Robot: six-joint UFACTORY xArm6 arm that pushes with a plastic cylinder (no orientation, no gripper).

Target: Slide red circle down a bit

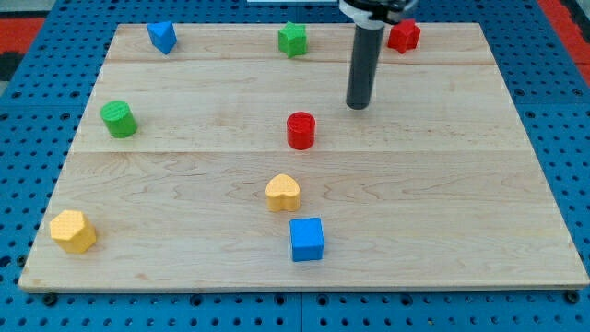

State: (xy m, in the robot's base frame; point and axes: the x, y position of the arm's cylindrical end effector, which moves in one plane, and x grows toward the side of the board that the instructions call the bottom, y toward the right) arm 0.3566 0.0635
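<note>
Dark, my tip [358, 104] rested on the wooden board [461, 231], holding nothing, just upper right of the red circle [300, 130], not touching.

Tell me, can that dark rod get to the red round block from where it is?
Probably yes: my tip sits up and to the view's right of the red circle, apart from it, with only bare board between.

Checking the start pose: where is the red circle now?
The red circle sits near the board's centre, above the yellow heart, down-left of my tip, not touching.
</note>
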